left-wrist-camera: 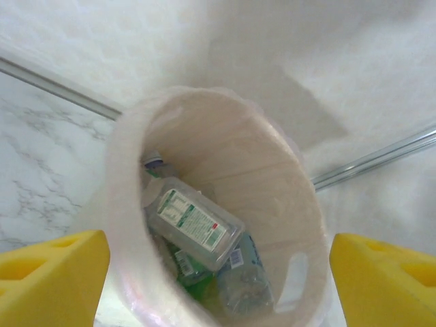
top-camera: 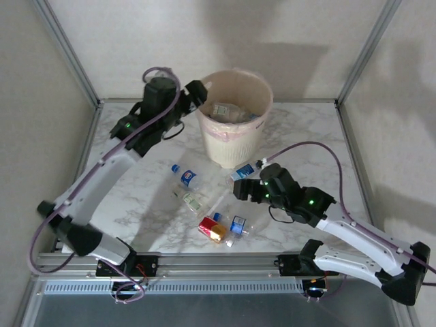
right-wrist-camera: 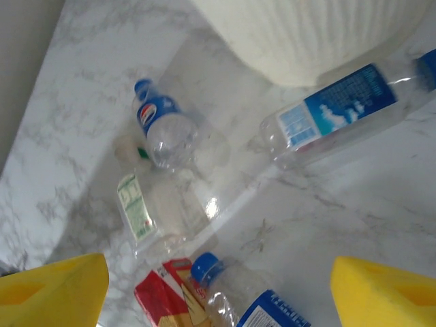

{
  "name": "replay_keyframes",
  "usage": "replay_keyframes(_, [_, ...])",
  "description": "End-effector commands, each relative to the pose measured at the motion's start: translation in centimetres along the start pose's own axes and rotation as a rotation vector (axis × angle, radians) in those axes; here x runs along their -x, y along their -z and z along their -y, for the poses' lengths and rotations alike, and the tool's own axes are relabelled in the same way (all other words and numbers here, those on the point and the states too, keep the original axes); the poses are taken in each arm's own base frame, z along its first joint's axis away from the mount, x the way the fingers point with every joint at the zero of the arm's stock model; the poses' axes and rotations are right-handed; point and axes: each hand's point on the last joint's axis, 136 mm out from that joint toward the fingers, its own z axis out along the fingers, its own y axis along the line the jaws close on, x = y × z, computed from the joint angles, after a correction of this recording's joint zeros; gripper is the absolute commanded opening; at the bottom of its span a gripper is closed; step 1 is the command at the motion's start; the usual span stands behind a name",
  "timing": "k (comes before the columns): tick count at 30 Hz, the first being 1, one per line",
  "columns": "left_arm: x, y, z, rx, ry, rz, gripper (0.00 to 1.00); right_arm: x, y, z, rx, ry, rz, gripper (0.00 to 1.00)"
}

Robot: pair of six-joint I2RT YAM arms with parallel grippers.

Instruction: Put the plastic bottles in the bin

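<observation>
Up at the back of the table [top-camera: 313,122], the left gripper [top-camera: 199,92] hovers at the near-left rim of the bin [top-camera: 231,146]. Its wrist camera looks slantwise down inside. The yellow fingers [left-wrist-camera: 51,272] are spread wide, one at each bottom corner, with nothing between them and nothing held. Inside the bin sits a heap of bottles. On top is a clear one with a white-and-green label [left-wrist-camera: 194,228], lying tilted. Green plastic shows beneath it, a blue-labelled one sits to its right, and a cap pokes out at the upper left.

Over to the right gripper [top-camera: 242,189], low above the marble just in front of the bin. Its jaws gape wide too, and they are empty.

Four bottles and a can lie loose below it, all on their sides. The long bottle [right-wrist-camera: 340,109], with a blue label, lies just beside the bin's foot; I cannot tell whether it touches. Left of it is the Pepsi bottle [right-wrist-camera: 163,126], blue cap pointing away. Nearer lies the pale bottle [right-wrist-camera: 153,214], clear with a green-and-white label. Nearest the arms, the can, red and gold, lies hard against the blue-cap bottle [right-wrist-camera: 235,296]. That blue-cap bottle sits right between the gripper's fingertips in the wrist view, though the fingers are clear of it.
</observation>
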Motion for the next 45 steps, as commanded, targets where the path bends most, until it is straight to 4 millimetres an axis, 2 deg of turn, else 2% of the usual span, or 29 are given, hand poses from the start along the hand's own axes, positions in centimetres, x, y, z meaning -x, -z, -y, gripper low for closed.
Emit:
replay_keyframes(1, [1.0, 1.7, -2.5, 0.028, -0.007, 0.070, 0.84, -1.1, -0.7, -2.9, 0.057, 0.120, -0.020, 0.85])
replay_keyframes(5, [-0.5, 3.2, -7.3, 0.107, 0.015, 0.054, 0.85, -4.0, -2.2, -5.0, 0.058, 0.248, -0.096, 0.85])
replay_keyframes(7, [-1.5, 4.0, -9.3, 0.129, 0.034, 0.049, 0.85, -5.4, -2.9, -5.4, 0.038, 0.296, -0.130, 0.86])
replay_keyframes(11, [-3.9, 4.6, -13.1, 0.185, 0.065, 0.008, 0.85, -6.7, -4.1, -3.1, -0.096, 0.353, -0.167, 0.88])
replay_keyframes(15, [-6.0, 4.8, -15.1, 0.198, 0.096, -0.027, 0.85, -8.1, -4.8, -0.6, -0.194, 0.397, -0.220, 0.92])
replay_keyframes(20, [-7.3, 4.4, -16.2, 0.219, 0.104, -0.058, 0.84, -10.3, -5.7, 1.7, -0.268, 0.404, -0.289, 0.93])
replay_keyframes(28, [-7.4, 4.5, -16.5, 0.221, 0.112, -0.056, 0.84, -12.8, -6.3, 3.6, -0.310, 0.367, -0.366, 0.93])
replay_keyframes(34, [-7.9, 4.3, -16.9, 0.221, 0.121, -0.067, 0.84, -14.0, -6.7, 3.9, -0.300, 0.361, -0.398, 0.95])
replay_keyframes(45, [-7.8, 4.1, -17.2, 0.223, 0.131, -0.067, 0.84, -15.2, -8.0, 6.1, -0.419, 0.361, -0.448, 0.95])
